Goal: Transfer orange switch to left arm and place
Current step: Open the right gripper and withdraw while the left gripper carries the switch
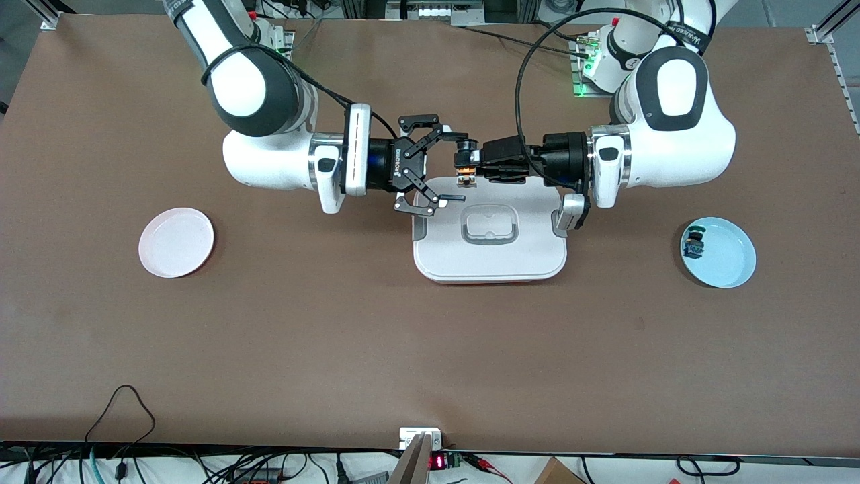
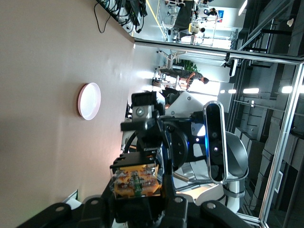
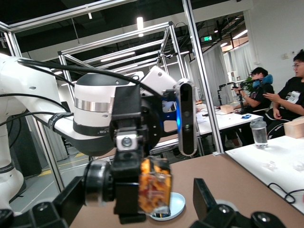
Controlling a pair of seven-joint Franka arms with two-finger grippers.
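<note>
now left gripper (image 1: 465, 160) clamps orange switch (image 1: 463, 173) over box (image 1: 490, 232), right gripper (image 1: 440, 165) spread

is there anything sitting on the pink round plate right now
No, the pink round plate lies bare toward the right arm's end of the table, with nothing on it.

The left gripper (image 1: 466, 160) is pinched tight; the right gripper (image 1: 440, 161) faces it, fingers spread wide.

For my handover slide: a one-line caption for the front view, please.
Over the white lidded box, the left end effector holds the small orange switch before the open right end effector.
</note>
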